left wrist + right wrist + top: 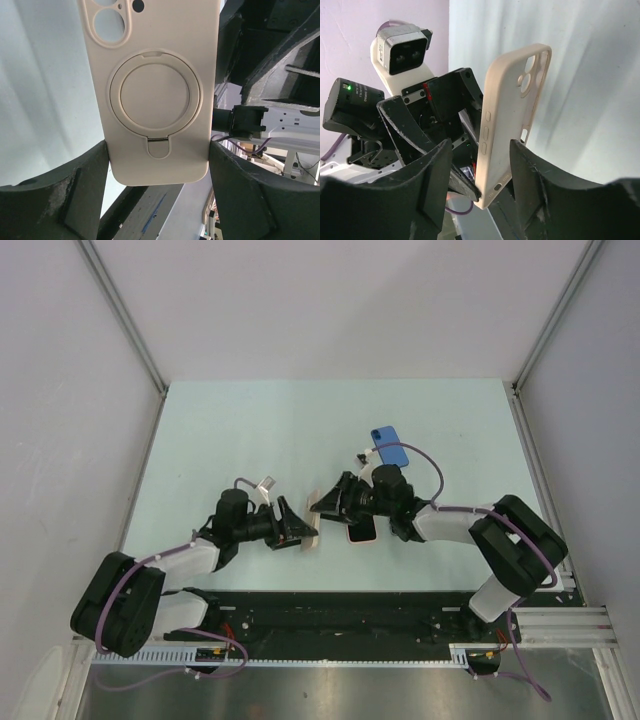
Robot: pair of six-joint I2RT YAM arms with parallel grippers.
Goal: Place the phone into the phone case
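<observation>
Left to right: the left gripper [297,526] is clamped on the lower edges of a cream phone case [155,90], holding it upright above the pale bench [250,430]. The case shows its back, with a round fold-out ring and camera cut-outs, and it is empty. The right gripper [325,503] straddles the case's bottom end, jaws apart with a gap on one side. Whether it touches the case I cannot tell. The phone [362,532] lies flat on the bench under the right arm, dark face up and pink-edged. Farther back lies a blue slab [390,445]. The case is raised, but the phone looks yet to be lifted and seated.
</observation>
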